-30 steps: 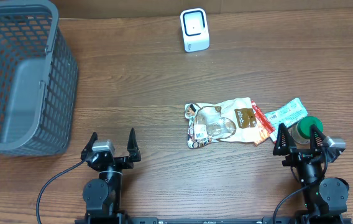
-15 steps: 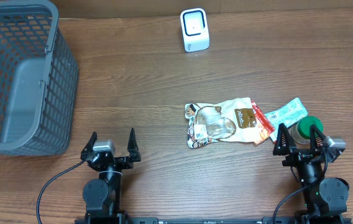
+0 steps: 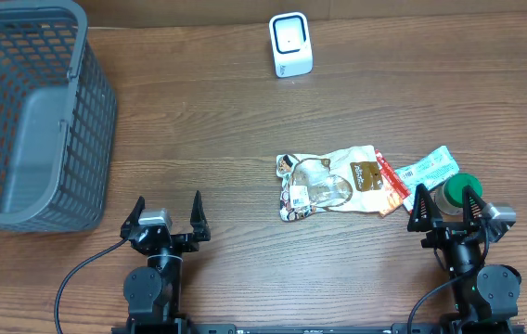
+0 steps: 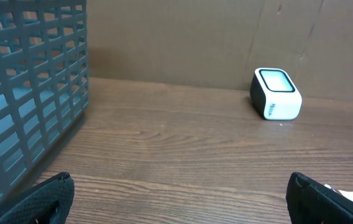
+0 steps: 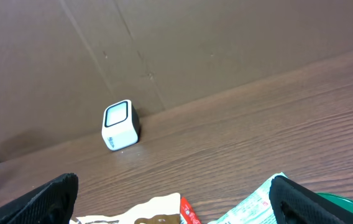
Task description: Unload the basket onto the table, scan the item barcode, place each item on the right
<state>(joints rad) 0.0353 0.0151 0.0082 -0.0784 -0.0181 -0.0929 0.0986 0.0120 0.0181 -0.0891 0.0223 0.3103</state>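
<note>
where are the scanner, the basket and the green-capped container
scanner [image 3: 290, 44], overhead view, middle of its white body
basket [image 3: 96, 139], overhead view, on its right mesh wall
green-capped container [image 3: 456, 184], overhead view, on the green cap

Basket [image 3: 95, 139] left, scanner [image 3: 290, 44] rear centre, packets [image 3: 324, 184] right

A mock shop checkout: a barcode scanner [image 3: 290, 44] stands on a wooden bench [image 3: 199, 130], with a grey shopping basket [image 3: 32, 111] well left of it.

The table [image 3: 199, 121] lies open between the left basket [image 3: 96, 139] and far scanner [image 3: 290, 44]. Packets [image 3: 338, 181] crowd the near right.
</note>
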